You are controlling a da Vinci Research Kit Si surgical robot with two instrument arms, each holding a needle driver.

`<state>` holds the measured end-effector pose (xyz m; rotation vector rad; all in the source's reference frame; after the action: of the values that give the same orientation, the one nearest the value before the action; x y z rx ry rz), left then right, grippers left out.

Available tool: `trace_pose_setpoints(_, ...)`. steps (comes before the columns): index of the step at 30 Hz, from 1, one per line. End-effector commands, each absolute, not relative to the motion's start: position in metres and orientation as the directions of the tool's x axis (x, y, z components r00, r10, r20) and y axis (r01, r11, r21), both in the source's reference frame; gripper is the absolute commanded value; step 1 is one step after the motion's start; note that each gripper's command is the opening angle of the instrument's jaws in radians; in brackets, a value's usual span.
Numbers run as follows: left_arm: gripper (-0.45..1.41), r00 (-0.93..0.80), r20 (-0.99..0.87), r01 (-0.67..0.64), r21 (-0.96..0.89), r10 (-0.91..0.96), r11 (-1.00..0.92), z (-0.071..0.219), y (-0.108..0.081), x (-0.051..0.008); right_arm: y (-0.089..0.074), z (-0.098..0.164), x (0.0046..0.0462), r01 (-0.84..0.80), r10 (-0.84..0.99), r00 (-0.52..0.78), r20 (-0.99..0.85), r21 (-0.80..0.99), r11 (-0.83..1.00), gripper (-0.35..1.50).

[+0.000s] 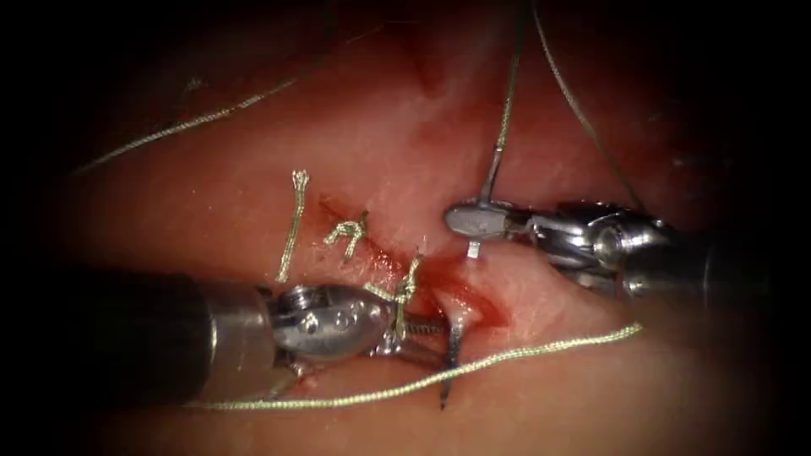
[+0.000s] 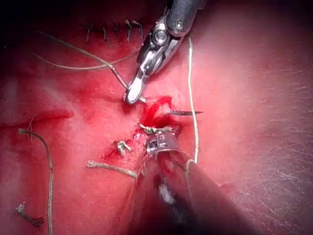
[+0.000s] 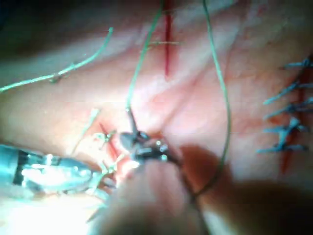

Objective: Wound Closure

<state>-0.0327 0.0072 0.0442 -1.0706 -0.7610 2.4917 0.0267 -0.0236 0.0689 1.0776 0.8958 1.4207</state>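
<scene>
Right arm's steel needle driver (image 1: 465,221), which enters from 3 o'clock, has its two jaws clenched on the one thin curved steel needle (image 1: 446,380), close to the tail end where the thread joins. From this grip the needle goes down toward 6 o'clock into the open red cut (image 1: 473,304), passes through the tissue, and its dark pointed end stands out of the surface on the left side of the cut. Left arm's steel needle driver (image 1: 427,338) enters from 9 o'clock; its jaws are a little parted and grasp nothing, with the tips just beside the needle where it comes out. I count two tools, one needle, two knotted pale stitches (image 1: 346,232) on the closed part of the cut at 10 o'clock from the left tool's tip, and one loose cut end of thread (image 1: 291,228) beside them. One long pale green braided thread (image 1: 507,359) crosses over the needle's point and runs on toward 3 o'clock. Wet red fluid (image 1: 443,274) lies in the cut. All rests on the pink, shiny pork tissue (image 1: 253,169), dark toward its borders.
</scene>
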Motion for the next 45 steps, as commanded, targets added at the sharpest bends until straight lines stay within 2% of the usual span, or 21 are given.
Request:
trace_pose_setpoints(1,0.22,-0.666,-0.570,-0.081,-0.586,0.482,-0.806,0.0448,0.0071,-0.0332,-0.0239,0.0692,0.0276,-0.303,0.991,0.006,0.133,0.945,-0.125,-0.35)
trace_pose_setpoints(7,0.22,-0.666,-0.570,-0.081,-0.587,0.482,-0.806,0.0448,0.0071,-0.0332,-0.0244,0.0689,0.0277,-0.286,0.981,-0.016,0.194,0.939,-0.191,-0.35)
trace_pose_setpoints(15,0.22,-0.665,-0.572,-0.078,-0.586,0.480,-0.806,0.0442,0.0071,-0.0334,-0.0266,0.0682,0.0282,-0.229,0.959,0.039,0.281,0.937,-0.265,-0.35)
trace_pose_setpoints(27,0.27,-0.664,-0.622,-0.015,-0.544,0.415,-0.839,0.0421,0.0071,-0.0330,-0.0298,0.0656,0.0285,-0.172,0.956,0.062,0.287,0.947,-0.273,-0.35)
trace_pose_setpoints(28,0.29,-0.664,-0.629,-0.007,-0.536,0.405,-0.844,0.0420,0.0071,-0.0330,-0.0298,0.0656,0.0285,-0.159,0.957,0.055,0.285,0.949,-0.274,-0.25)
trace_pose_setpoints(30,0.31,-0.662,-0.649,0.016,-0.513,0.375,-0.858,0.0419,0.0071,-0.0328,-0.0296,0.0656,0.0284,-0.145,0.957,0.039,0.289,0.949,-0.280,0.39)
trace_pose_setpoints(31,0.32,-0.661,-0.655,0.024,-0.505,0.365,-0.863,0.0418,0.0071,-0.0328,-0.0294,0.0657,0.0284,-0.137,0.975,0.036,0.220,0.967,-0.213,0.81)
trace_pose_setpoints(33,0.36,-0.660,-0.678,0.053,-0.473,0.324,-0.880,0.0417,0.0071,-0.0328,-0.0287,0.0658,0.0284,-0.148,0.997,0.016,0.079,0.986,-0.075,1.16)
trace_pose_setpoints(34,0.36,-0.656,-0.697,0.078,-0.442,0.288,-0.894,0.0415,0.0070,-0.0328,-0.0276,0.0660,0.0284,-0.186,0.992,-0.007,-0.128,0.975,0.124,1.26)
trace_pose_setpoints(35,0.37,-0.653,-0.708,0.092,-0.425,0.267,-0.901,0.0415,0.0070,-0.0328,-0.0271,0.0661,0.0283,-0.204,0.983,-0.014,-0.185,0.963,0.179,1.28)
trace_pose_setpoints(36,0.37,-0.648,-0.722,0.116,-0.406,0.241,-0.906,0.0413,0.0070,-0.0327,-0.0258,0.0662,0.0278,-0.258,0.921,-0.008,-0.389,0.891,0.374,1.28)
trace_pose_setpoints(37,0.37,-0.643,-0.733,0.134,-0.391,0.220,-0.911,0.0412,0.0071,-0.0326,-0.0252,0.0662,0.0276,-0.281,0.888,0.000,-0.460,0.852,0.441,1.28)
trace_pose_setpoints(40,0.39,-0.608,-0.790,0.228,-0.269,0.079,-0.936,0.0410,0.0073,-0.0323,-0.0225,0.0661,0.0262,-0.356,0.848,-0.008,-0.530,0.794,0.493,1.30)
trace_pose_setpoints(45,0.39,-0.548,-0.830,0.342,-0.104,-0.108,-0.934,0.0406,0.0073,-0.0321,-0.0208,0.0659,0.0242,-0.369,0.835,0.014,-0.550,0.773,0.516,1.30)
